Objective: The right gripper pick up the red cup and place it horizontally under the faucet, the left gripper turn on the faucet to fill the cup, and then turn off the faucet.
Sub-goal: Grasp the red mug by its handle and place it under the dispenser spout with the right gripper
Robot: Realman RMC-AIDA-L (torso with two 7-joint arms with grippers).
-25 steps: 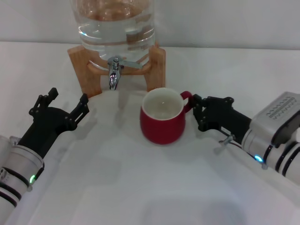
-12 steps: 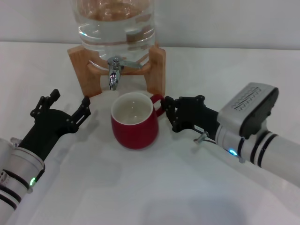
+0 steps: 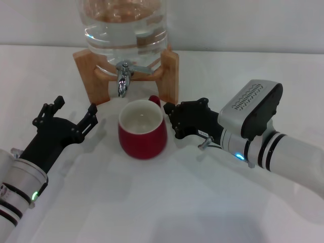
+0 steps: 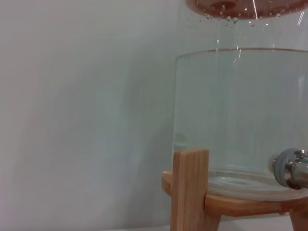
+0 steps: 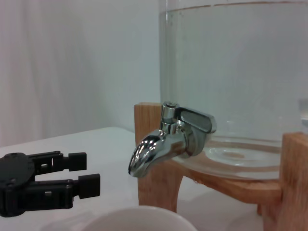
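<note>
Glossy red cup (image 3: 142, 131) under chrome faucet (image 3: 123, 77).

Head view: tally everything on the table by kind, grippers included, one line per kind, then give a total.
Red cup: 1
Faucet: 1
Clear water jar: 1
Wooden stand: 1
Grippers: 2, the left gripper beside the cup with jaws open, the right gripper at the cup's handle side
Total: 6
</note>
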